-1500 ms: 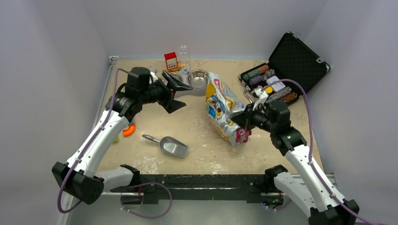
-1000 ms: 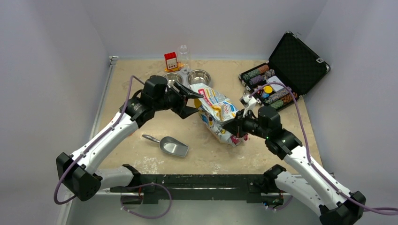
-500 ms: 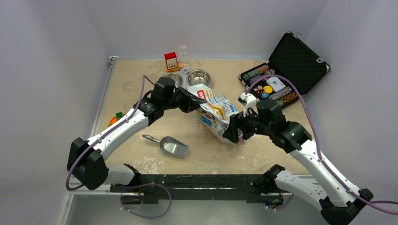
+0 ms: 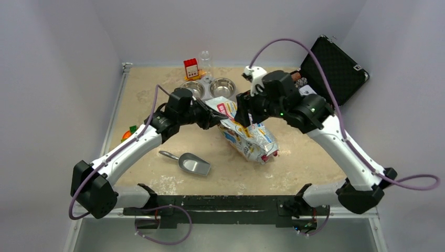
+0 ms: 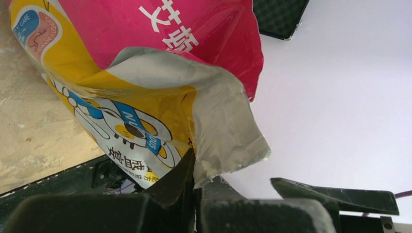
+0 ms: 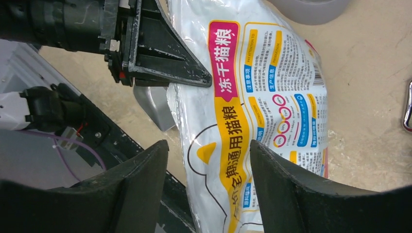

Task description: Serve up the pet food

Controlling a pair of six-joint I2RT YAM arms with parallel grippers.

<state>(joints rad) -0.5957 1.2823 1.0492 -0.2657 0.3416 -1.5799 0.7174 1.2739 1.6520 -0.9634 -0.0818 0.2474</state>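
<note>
Pet food itself shows in no view, and whether any sits inside the bag (image 4: 253, 137) cannot be told. Crumpled and printed in white, yellow and pink, the bag lies in the middle of the table (image 4: 309, 160). Its near-right end rests on the surface and its far-left end is raised. The left claw (image 4: 219, 117) is clamped on that raised end: in the left wrist view its two fingers are pressed together on a silvery flap at the bag's edge, and the rest of the bag hangs away from them. The right claw (image 4: 243, 112) hovers over the same end, just beside the left claw, with its jaws well apart. In the right wrist view the bag's printed face fills the gap between its two fingers, and the left claw's dark finger lies against the bag's upper left edge. Whether the right fingers touch the bag cannot be told. A metal scoop (image 4: 194, 164) lies flat on the table to the near left of the bag, apart from it and below the left arm. Two steel bowls (image 4: 222, 86) stand side by side at the far side, just beyond the raised end of the bag. A red box (image 4: 191, 68) and a clear bottle (image 4: 205, 60) stand right behind them. A black case (image 4: 331, 67) stands open at the far right corner, partly hidden by the right arm. Small orange and green toys (image 4: 128, 132) lie by the table's left edge, next to the left arm.
</note>
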